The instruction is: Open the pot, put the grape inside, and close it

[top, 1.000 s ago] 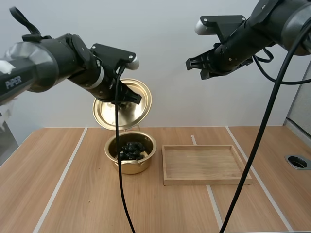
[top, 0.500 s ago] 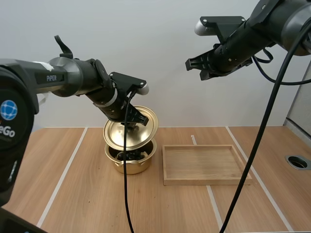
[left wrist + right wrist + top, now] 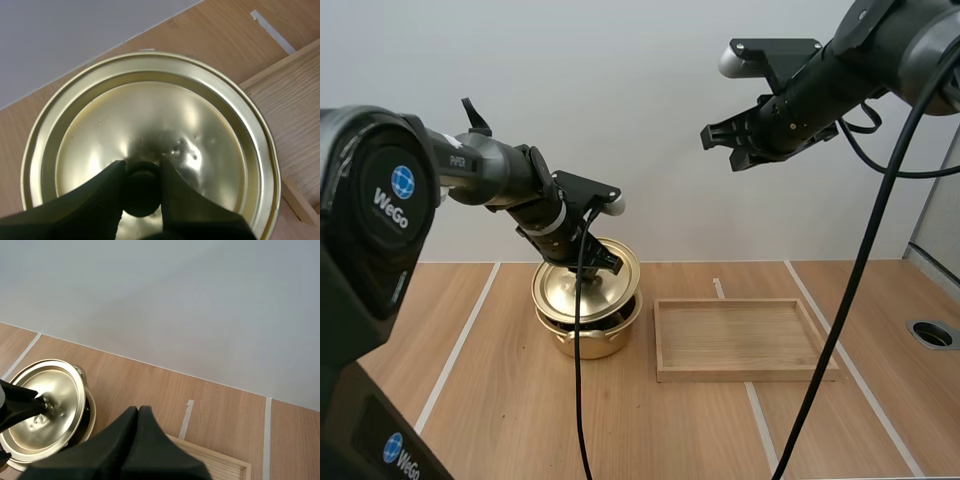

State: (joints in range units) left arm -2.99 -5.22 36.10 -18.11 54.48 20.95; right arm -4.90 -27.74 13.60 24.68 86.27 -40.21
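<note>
**One pot, one lid, one tray**

You see one pot (image 3: 588, 342) near the tabletop's far edge. Its one lid (image 3: 582, 292) sits tilted on it and hides the inside. One wooden tray (image 3: 740, 372) lies just beside. The left gripper (image 3: 142, 170) clamps the lid's knob (image 3: 142, 196). The right gripper (image 3: 138, 412) hangs high, fingers together.

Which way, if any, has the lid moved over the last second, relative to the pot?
Yes. The lid, held by the left end effector, has dropped from high above the pot to just over its rim, still tilted.
</note>
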